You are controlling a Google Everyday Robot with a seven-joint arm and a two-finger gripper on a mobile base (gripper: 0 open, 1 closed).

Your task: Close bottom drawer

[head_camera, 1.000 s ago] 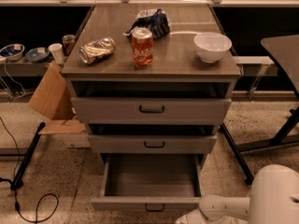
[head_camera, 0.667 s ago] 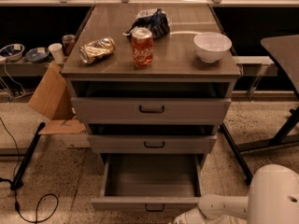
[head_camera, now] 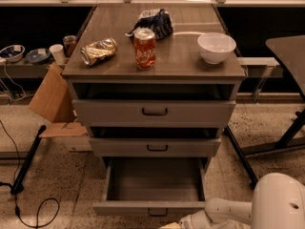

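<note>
So the bottom drawer [head_camera: 153, 181] sits at 6 o'clock in the view, at the foot of the grey cabinet [head_camera: 76, 82], and it's pulled well out. The plain grey box inside is open to see, and nothing is in it. Its front panel [head_camera: 124, 207] runs long-ways from 9 to 3, and the drawer sticks out of the cabinet toward 6, facing the camera. The little dark handle [head_camera: 157, 213] is at the middle of that front.

The gripper [head_camera: 177, 223] is right at the bottom edge, around 5 o'clock from the drawer's handle and just beside the front panel. It's on the end of the white arm [head_camera: 228, 210] that comes in from the 4 o'clock corner. It's spread wide open, but honestly can't tell whether it's touching the panel. It's mostly cut off by the edge.

Above the bottom drawer are the middle drawer [head_camera: 190, 147] and then the top drawer [head_camera: 109, 112], each with a dark gap over it.

On the cabinet top there's a red can [head_camera: 144, 47] standing upright near the middle and a crushed gold can [head_camera: 98, 51] on its side at its 9 o'clock. A white bowl [head_camera: 216, 46] sits at its 3 and a dark snack bag [head_camera: 153, 23] at its 12. A piece of cardboard [head_camera: 50, 99] leans by the cabinet's 9 o'clock side.
</note>
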